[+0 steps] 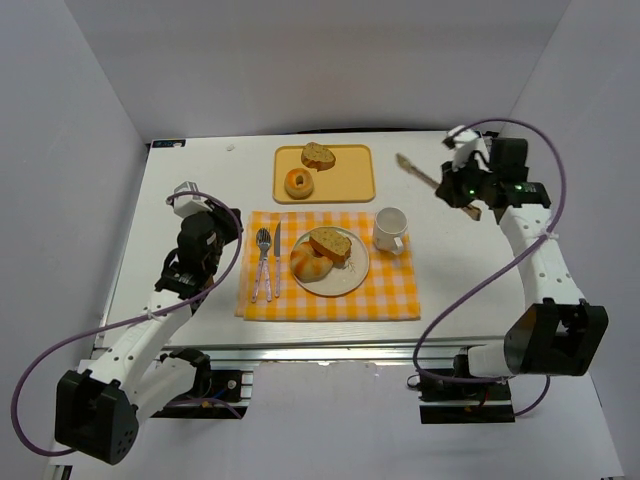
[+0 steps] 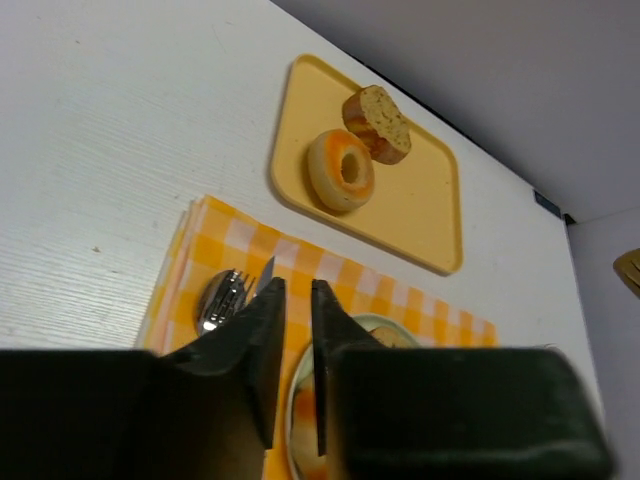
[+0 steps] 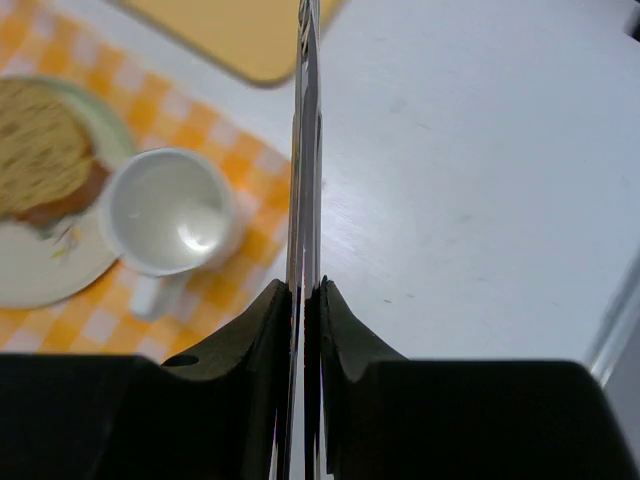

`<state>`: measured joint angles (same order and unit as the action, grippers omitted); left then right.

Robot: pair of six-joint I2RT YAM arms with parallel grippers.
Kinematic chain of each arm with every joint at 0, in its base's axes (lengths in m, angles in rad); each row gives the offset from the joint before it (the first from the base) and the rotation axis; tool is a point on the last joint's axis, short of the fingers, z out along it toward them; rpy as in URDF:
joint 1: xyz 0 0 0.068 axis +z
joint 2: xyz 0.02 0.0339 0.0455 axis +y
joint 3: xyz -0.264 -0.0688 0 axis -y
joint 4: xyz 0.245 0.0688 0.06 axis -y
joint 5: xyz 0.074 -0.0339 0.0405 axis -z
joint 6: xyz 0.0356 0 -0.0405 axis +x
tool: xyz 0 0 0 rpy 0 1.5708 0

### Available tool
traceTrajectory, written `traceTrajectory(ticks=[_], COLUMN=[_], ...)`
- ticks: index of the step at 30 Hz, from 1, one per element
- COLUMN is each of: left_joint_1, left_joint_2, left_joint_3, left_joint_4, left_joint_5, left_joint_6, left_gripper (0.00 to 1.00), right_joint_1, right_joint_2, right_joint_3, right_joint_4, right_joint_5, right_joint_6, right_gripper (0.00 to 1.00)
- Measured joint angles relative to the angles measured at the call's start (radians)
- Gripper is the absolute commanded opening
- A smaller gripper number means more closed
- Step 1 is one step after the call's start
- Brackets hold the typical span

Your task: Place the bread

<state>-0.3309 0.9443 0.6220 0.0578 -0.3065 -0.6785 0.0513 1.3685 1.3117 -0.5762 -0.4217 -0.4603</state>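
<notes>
While the right end effector [image 3: 304, 295] pinches a thin utensil [image 1: 418, 172], likely for lifting bread cleanly, one bread slice [image 1: 330, 244] rests on the plate [image 1: 352, 278], a second slice [image 1: 318, 155] waits on the tray [image 1: 350, 182], and the left end effector [image 2: 297, 290] hangs narrow and empty.

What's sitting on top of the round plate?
A ring-shaped bagel sits on the plate, with a slice of bread leaning on it. The slice covers part of the bagel, and both hide the plate's middle, so whatever is under them cannot be seen.
</notes>
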Motion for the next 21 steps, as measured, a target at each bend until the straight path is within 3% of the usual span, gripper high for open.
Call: traceTrajectory(ticks=[3,7,13,15,18,19,21], left_joint_1=[0.0,0.0,0.0,0.0,0.0,0.0,0.0], left_joint_2=[0.015,0.034,0.048,0.051,0.051,0.051,0.051], left_joint_3=[0.001,0.002,0.013,0.019,0.024,0.025,0.025], left_joint_4=[0.011,0.023,0.024,0.024,0.025,0.025,0.024], left_joint_5=[0.02,0.039,0.05,0.052,0.052,0.051,0.051], left_joint_6=[0.005,0.005,0.009,0.01,0.009,0.008,0.008], left_gripper=[0.21,0.24,0.48,0.51,0.55,0.56,0.57], right_joint_1=[-0.129,-0.206,-0.213,-0.213,-0.213,-0.213,-0.213], right_joint_2=[0.014,0.055,0.272,0.313,0.343,0.351,0.375], right_joint_3=[-0.064,-0.229,-0.361,-0.366,-0.365,-0.362,-0.352], right_joint_4=[0.142,0.338,0.513,0.542,0.584,0.586,0.581], right_joint_5=[0.02,0.127,0.237,0.251,0.259,0.258,0.254], right_joint_6=[0.103,0.238,0.397,0.422,0.432,0.43,0.418], right_gripper=[0.0,0.0,0.0,0.0,0.18,0.3,0.44])
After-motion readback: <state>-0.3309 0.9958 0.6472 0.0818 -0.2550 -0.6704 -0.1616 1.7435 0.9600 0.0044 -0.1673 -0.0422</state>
